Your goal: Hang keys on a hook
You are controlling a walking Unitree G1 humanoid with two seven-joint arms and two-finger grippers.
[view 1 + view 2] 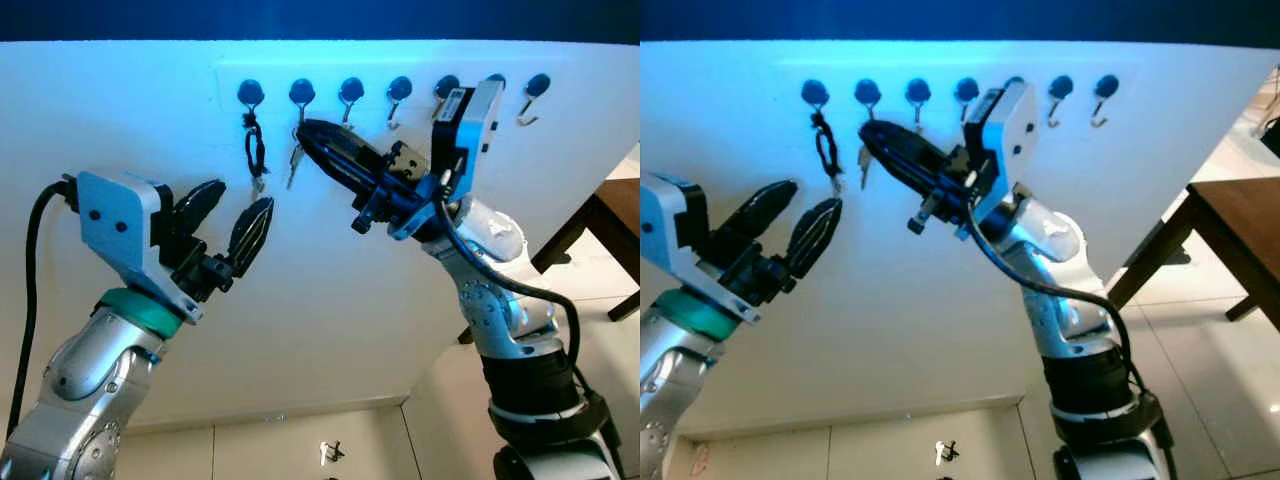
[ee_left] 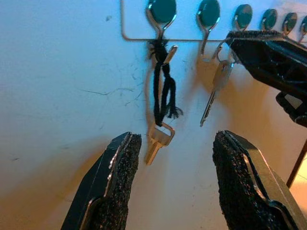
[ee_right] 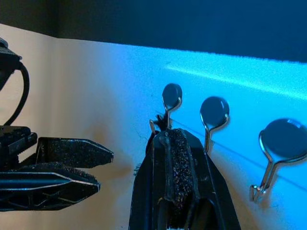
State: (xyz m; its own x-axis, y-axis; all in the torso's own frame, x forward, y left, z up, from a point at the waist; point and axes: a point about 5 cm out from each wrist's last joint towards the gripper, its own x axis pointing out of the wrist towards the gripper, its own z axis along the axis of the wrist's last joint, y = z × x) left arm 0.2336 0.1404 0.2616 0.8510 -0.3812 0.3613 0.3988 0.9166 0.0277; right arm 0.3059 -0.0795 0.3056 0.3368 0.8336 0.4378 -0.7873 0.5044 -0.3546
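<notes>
Nearest to me, my left pincer (image 1: 232, 222) hangs in front of the wall with its 2 fingers spread wide and nothing between them; I judge it is parked just below the rack so it stays out of the way yet ready to steady a key if needed. In its wrist view the open fingers (image 2: 116, 177) frame a key on a black cord (image 2: 162, 98) that dangles from the first hook (image 2: 161, 14), so that one is already hung. Further in, my right pincer (image 1: 322, 140) reaches up and across with its fingers pressed together, the tip right at the second hook (image 1: 301, 97), where a silver key (image 2: 217, 88) hangs by its ring. I cannot tell whether the tip actually pinches the ring or merely touches it; I judge it is held there to seat the ring over the hook's bend. Beyond, along the wall, the remaining hooks (image 1: 400, 95) of the rack (image 1: 420, 70) look bare. A wooden desk (image 1: 1240, 225) stands off to the right.
</notes>
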